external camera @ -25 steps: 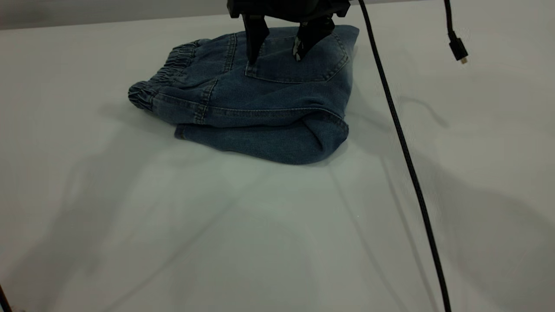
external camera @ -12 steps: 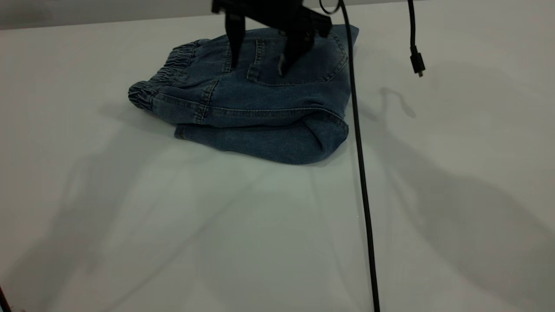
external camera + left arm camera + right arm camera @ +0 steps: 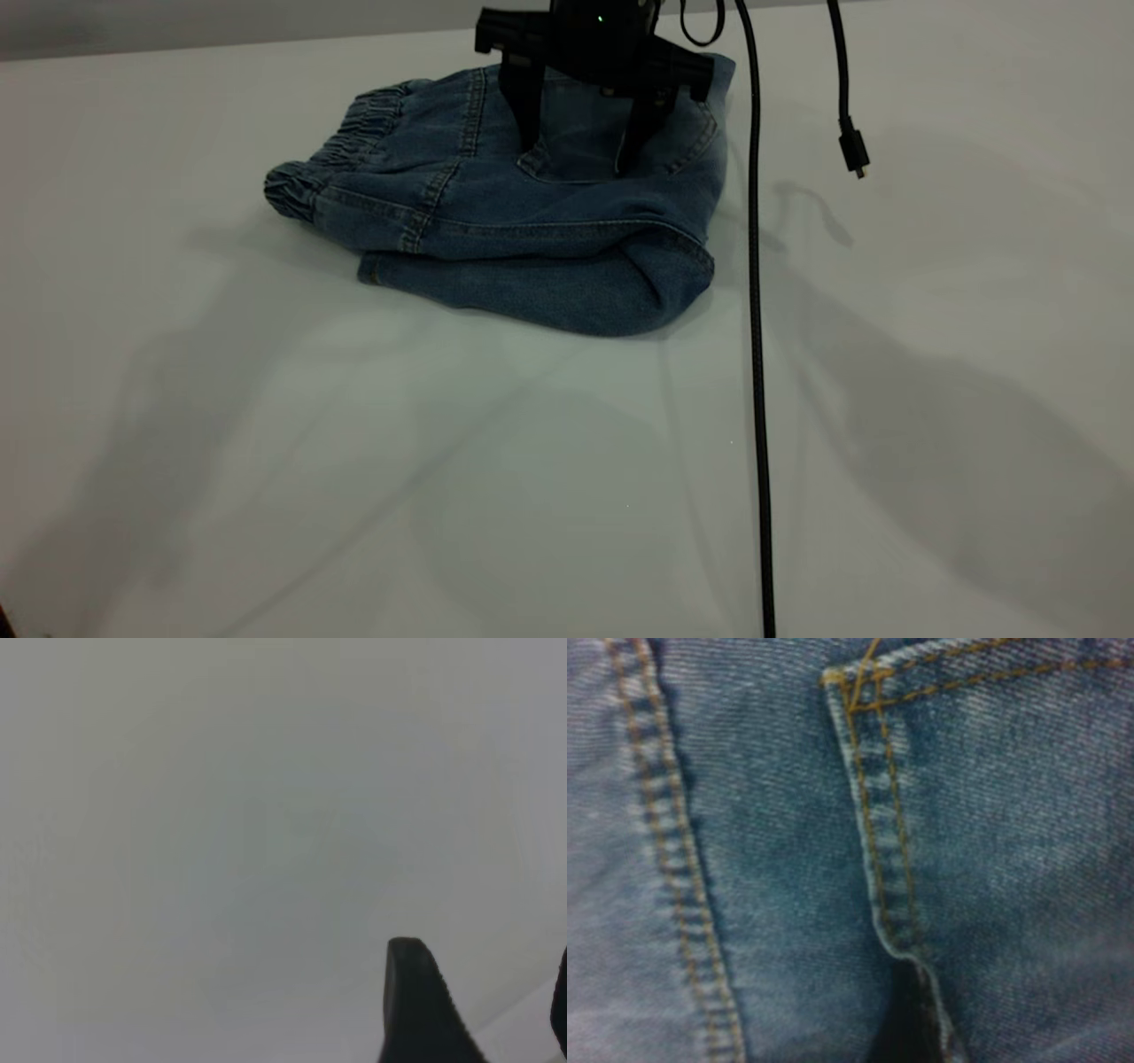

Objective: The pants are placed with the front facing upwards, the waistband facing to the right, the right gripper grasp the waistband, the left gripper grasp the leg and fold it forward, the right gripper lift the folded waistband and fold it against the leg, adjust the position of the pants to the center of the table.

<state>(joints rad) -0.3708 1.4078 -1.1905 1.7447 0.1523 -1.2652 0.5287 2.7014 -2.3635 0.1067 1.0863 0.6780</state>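
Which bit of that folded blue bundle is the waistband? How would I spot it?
Start at the white table and find the folded denim pants at its far side. The waistband is their left end in the exterior view: the only gathered, ruffled strip, away from the open right gripper.

No text, label, brand, number or sign can be read anywhere; the denim shows only stitching.
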